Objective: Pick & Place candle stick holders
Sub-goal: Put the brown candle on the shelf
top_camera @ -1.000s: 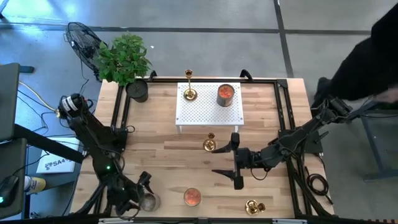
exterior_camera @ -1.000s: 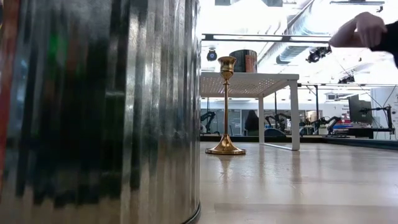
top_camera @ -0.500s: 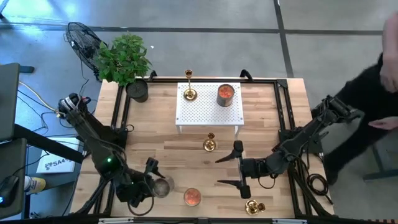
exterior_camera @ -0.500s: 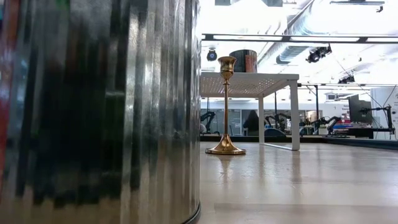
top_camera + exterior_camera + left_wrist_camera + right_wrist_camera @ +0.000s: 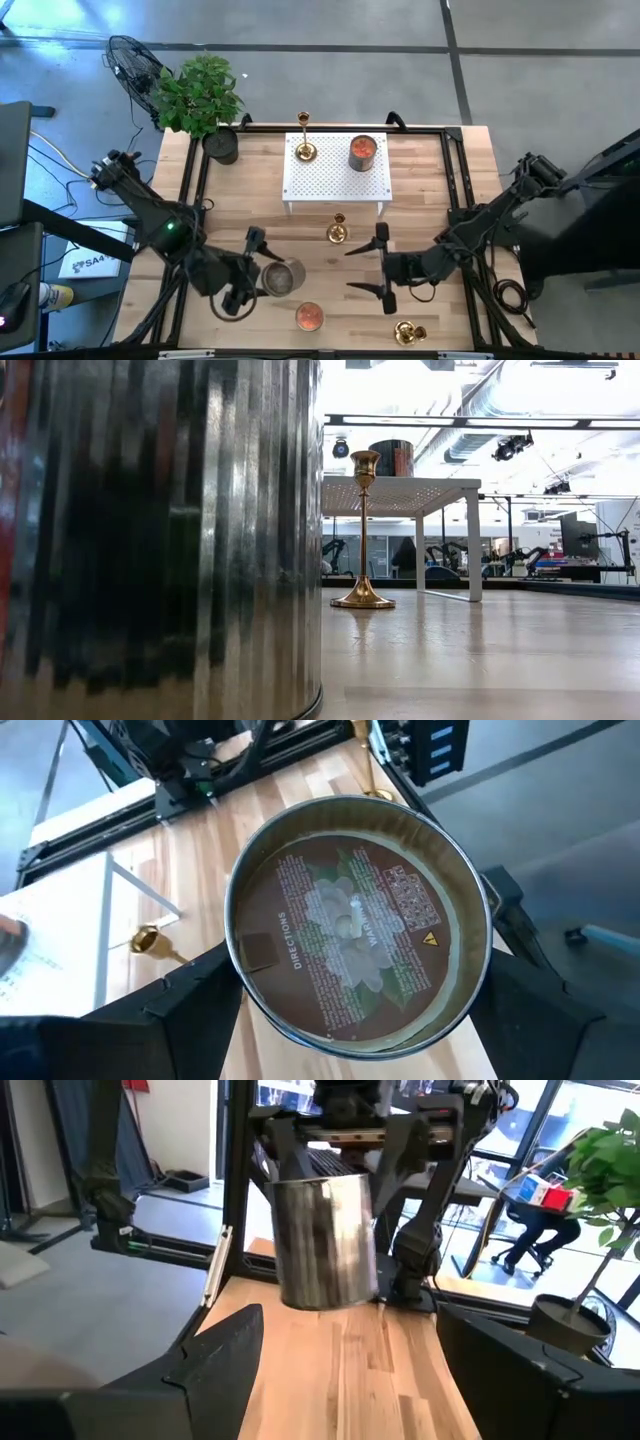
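Tools first: the left tool [image 5: 262, 275] is clamped on a silver candle tin [image 5: 284, 277] at the near left of the bench [image 5: 440, 180]. Its two dark fingers press the tin's sides, and in the right wrist view the tin seems raised well off the wood. The right tool [image 5: 362, 268] hangs near the bench's middle with its fingers apart and nothing between them, pointing left toward the tin.

Just beyond the right tool, a short candle stick holder [image 5: 337, 232] stands upright on the wood, close in front of the white perforated shelf [image 5: 335, 180]. A second holder [image 5: 405, 331] sits at the near edge, to the right of an orange candle jar [image 5: 309, 317], and seems to stand upright. The tall holder [image 5: 304, 148] stands on the shelf's far left corner, with another orange jar [image 5: 362, 151] to its right.

Judging by their look, the holders are stiff polished metal: light, but slick and top-heavy on a thin stem. The stem just above the flared base looks the best place to pinch, since a high grip would let the base swing, and the round base is too wide and sloped to hold
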You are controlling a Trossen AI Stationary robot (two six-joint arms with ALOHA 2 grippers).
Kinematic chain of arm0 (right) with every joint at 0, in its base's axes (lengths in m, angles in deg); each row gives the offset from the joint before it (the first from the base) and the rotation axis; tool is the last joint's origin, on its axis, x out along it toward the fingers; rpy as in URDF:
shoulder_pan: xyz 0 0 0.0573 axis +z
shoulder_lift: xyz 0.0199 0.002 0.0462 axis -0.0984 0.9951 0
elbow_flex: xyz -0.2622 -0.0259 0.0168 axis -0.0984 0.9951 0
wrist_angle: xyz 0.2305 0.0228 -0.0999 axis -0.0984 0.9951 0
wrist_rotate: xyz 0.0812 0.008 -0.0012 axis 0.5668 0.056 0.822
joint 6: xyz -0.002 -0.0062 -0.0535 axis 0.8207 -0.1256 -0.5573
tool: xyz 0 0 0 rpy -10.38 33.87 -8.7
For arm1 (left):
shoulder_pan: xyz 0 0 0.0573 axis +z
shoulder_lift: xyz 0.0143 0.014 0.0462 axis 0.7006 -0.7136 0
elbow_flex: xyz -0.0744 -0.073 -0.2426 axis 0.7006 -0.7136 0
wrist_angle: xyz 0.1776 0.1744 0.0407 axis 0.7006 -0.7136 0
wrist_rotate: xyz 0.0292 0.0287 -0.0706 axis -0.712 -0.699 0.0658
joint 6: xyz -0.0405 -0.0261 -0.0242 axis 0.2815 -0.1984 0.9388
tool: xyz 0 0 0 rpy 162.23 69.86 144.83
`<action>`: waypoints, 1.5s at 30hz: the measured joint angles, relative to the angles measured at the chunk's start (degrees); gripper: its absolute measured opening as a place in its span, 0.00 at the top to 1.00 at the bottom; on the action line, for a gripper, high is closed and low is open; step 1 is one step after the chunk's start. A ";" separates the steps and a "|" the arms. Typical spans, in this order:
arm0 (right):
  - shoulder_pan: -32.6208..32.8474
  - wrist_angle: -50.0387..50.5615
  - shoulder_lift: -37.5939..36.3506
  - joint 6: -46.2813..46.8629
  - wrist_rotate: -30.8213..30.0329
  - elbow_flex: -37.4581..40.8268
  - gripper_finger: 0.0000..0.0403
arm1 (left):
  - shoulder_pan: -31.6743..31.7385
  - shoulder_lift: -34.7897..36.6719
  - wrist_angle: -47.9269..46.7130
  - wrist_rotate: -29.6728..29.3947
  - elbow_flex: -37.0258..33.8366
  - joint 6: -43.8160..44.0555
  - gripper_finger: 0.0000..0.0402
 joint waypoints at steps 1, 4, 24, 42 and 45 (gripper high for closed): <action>0.00 -0.14 -0.02 -0.46 -0.13 0.00 0.27 | 0.51 0.00 0.05 0.36 0.12 -0.44 0.20; -0.01 0.04 -0.02 -1.70 0.37 0.00 0.27 | 2.29 0.00 0.00 0.89 0.25 -1.13 0.20; 0.00 -0.02 -0.02 1.19 5.54 0.00 0.27 | 8.13 -0.22 1.97 6.24 0.25 -3.36 0.20; -1.23 -2.54 -0.02 3.25 2.68 0.00 0.27 | 8.87 -0.22 1.87 6.66 0.25 -8.37 0.20; -1.27 -0.74 -0.02 4.77 -3.07 -0.02 0.27 | 8.87 -0.22 1.86 6.68 0.25 -8.93 0.20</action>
